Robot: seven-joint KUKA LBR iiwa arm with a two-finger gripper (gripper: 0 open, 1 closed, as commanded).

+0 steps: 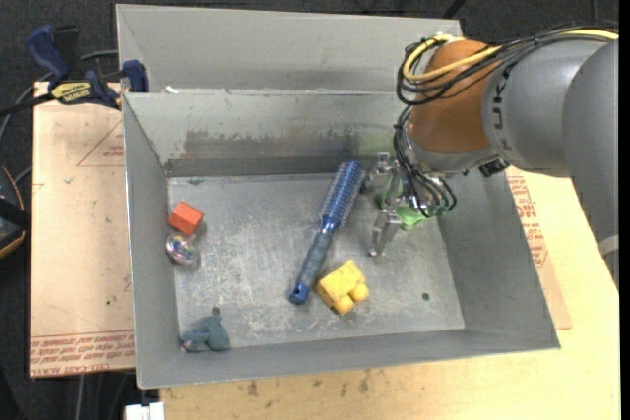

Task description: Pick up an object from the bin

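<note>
Small green thing (414, 217), right of the bin's (148, 251) middle, half hidden under the gripper (386, 229); cannot tell whether gripped, or whether open or closed. Just left, a blue brush (331, 223) aslant; near its lower end, a yellow block (342, 288).

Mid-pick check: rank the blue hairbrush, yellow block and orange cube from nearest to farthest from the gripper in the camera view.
1 and 2. The blue hairbrush, just left of the gripper, and the yellow block, below and left of it: too close to call.
3. The orange cube, by the left wall of the bin: plainly farthest.
</note>
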